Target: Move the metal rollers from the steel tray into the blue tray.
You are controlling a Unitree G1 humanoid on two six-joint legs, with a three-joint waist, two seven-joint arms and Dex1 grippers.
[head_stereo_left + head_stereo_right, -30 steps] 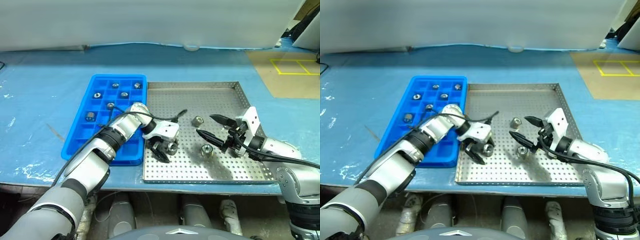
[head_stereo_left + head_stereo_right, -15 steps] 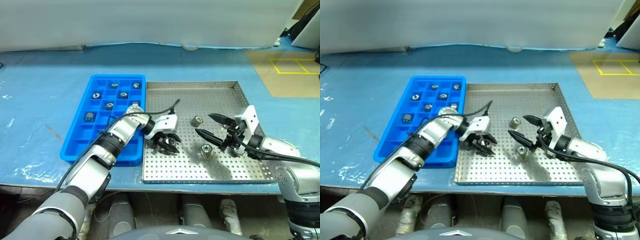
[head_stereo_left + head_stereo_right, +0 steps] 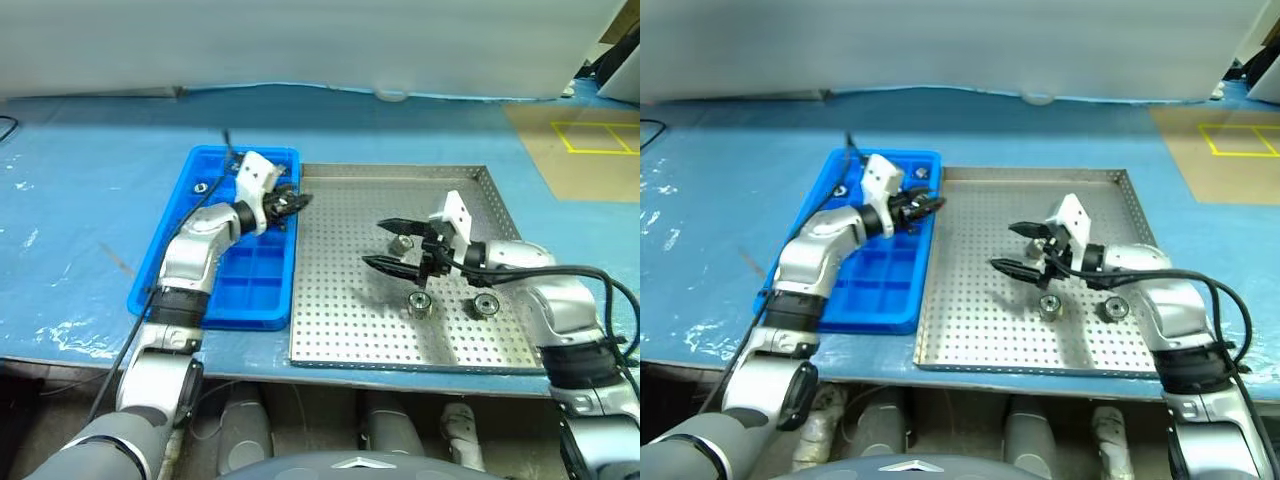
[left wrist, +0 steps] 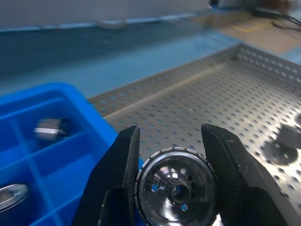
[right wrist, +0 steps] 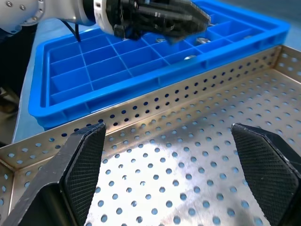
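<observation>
The left end effector (image 4: 171, 181) pinches a silvery, ridged-rimmed roller (image 4: 175, 187) with a dark central hole, above the blue tray (image 3: 235, 285). The right end effector (image 3: 385, 245) is spread wide over the steel tray (image 3: 350, 330).

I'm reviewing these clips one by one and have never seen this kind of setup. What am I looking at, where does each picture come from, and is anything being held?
A two-armed humanoid robot is sorting parts. Two pictures come from cameras in its head, looking down over a blue-covered table; the other two come from a camera on each wrist, looking along that arm's two black fingers.

On the table lie a blue tray of small compartments, some already holding metal rollers, and beside it a perforated steel tray with three rollers left: one near the right fingers, one in front of it, one further right.

The left end effector, over the blue tray's edge, is shut on a roller, as its wrist view shows. The right end effector is open over the steel tray, holding nothing.
</observation>
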